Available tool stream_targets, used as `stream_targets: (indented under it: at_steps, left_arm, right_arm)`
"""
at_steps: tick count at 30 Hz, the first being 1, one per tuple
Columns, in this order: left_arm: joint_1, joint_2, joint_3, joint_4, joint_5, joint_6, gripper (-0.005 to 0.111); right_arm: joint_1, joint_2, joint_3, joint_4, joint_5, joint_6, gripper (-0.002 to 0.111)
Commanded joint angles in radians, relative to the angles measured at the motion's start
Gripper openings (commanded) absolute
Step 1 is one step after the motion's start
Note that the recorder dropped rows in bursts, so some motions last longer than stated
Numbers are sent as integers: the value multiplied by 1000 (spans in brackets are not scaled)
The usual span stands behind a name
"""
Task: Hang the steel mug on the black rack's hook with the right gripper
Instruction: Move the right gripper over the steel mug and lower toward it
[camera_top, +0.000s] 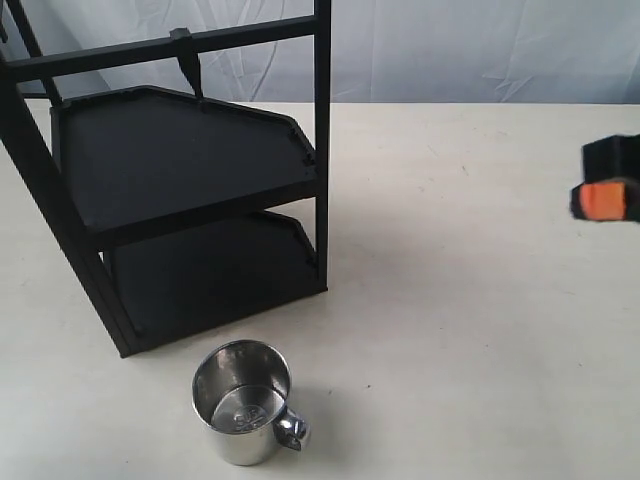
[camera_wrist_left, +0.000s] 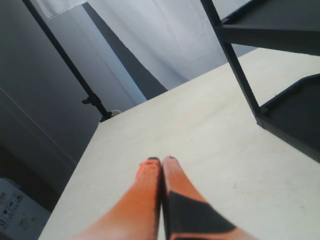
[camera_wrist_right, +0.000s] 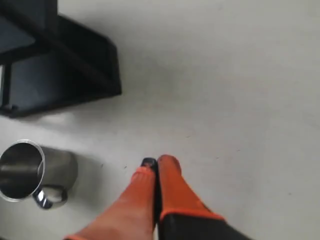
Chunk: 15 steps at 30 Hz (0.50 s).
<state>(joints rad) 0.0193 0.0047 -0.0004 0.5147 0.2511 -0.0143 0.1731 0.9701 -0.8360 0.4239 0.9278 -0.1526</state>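
The steel mug (camera_top: 243, 414) stands upright near the table's front edge, in front of the black rack (camera_top: 180, 170), its handle toward the right. It also shows in the right wrist view as the steel mug (camera_wrist_right: 35, 171). The hook (camera_top: 187, 55) juts down from the rack's top crossbar. My right gripper (camera_top: 603, 198) is at the far right edge of the exterior view, well away from the mug; in its wrist view the right gripper (camera_wrist_right: 158, 162) is shut and holds nothing. My left gripper (camera_wrist_left: 161, 160) is shut and empty, out of the exterior view.
The pale table (camera_top: 470, 300) spreads between the mug and my right gripper. A white cloth backdrop (camera_top: 480, 50) hangs behind it. In the left wrist view a rack leg (camera_wrist_left: 240, 75) stands to one side, and a dark stand pole (camera_wrist_left: 75, 75) rises past the table's edge.
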Motion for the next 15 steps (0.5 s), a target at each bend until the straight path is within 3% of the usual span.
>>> stream_targets:
  at_steps: [1,8,15]
  left_arm:
    - [-1,-5,0,-1,-8,-2,2]
    - [-1,-5,0,-1,-8,-2,2]
    - [-1,-5,0,-1,-8,-2,2]
  right_arm:
    - [167,86,5,36,9,-40,-1]
    - [427,220,5,36,-100,-40,-1]
    - [551,334,3,30,-190,-40,-1]
